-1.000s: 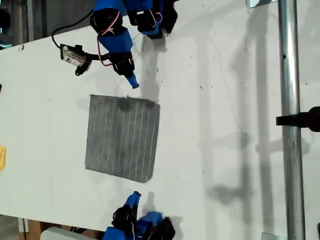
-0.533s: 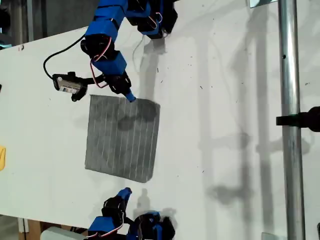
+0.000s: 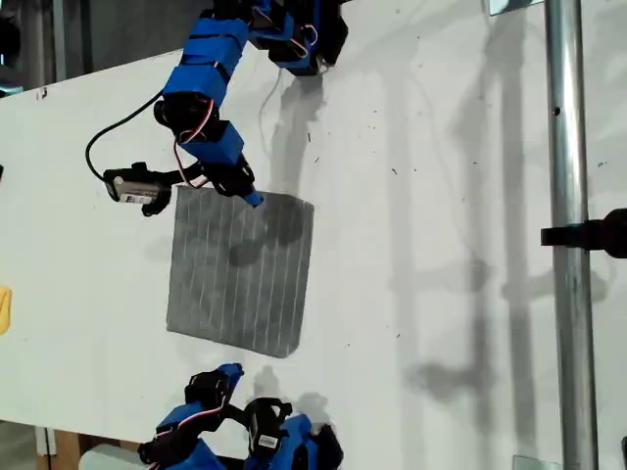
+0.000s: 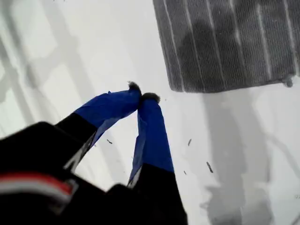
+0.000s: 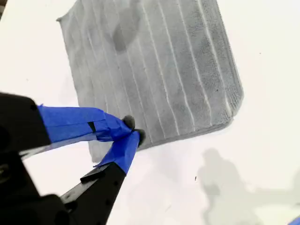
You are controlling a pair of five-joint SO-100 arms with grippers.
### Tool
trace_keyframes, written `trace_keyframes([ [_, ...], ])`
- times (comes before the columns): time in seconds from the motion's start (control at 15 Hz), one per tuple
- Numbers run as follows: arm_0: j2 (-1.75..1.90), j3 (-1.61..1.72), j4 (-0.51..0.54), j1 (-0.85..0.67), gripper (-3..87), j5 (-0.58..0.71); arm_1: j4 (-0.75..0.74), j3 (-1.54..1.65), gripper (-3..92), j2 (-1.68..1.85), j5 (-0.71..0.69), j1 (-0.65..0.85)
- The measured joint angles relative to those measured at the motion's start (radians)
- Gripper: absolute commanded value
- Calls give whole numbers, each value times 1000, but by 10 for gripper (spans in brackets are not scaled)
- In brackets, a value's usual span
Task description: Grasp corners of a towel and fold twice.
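Observation:
The grey striped towel (image 3: 240,269) lies flat and unfolded on the white table (image 3: 431,196). My second gripper (image 3: 253,199) reaches in from the exterior view's top. It is shut, and its tips hover above the towel's (image 5: 154,65) far edge, between two corners. No cloth looks lifted at my second gripper (image 5: 133,130). My first gripper (image 3: 229,372) comes in from the exterior view's bottom edge. It is shut over bare table, a short way off the towel's (image 4: 229,42) near edge. A near corner (image 4: 177,86) lies just ahead of my first gripper (image 4: 143,97).
A metal pole (image 3: 568,235) with a black clamp (image 3: 593,235) runs down the exterior view's right. A yellow object (image 3: 4,308) shows at that view's left edge. The second arm's wrist camera and cable (image 3: 132,184) hang beside the towel's far corner.
My second arm swung toward the exterior view's left and moved over the towel's far edge. My first gripper shifted toward that view's left, below the towel. The towel has not moved.

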Motion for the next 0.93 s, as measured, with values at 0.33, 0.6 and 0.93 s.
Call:
trace_keyframes([
  [0.33, -17, -20, 5, 0, -18, -2, 60, -74, 299, -103, -86, 8],
  [0.6, -17, -15, 5, 0, -18, -25, 28, 5, 338, -143, -199, 9],
  [0.93, -17, 9, 2, 26, -18, -60, -196, 238, 314, -290, -350, 61],
])
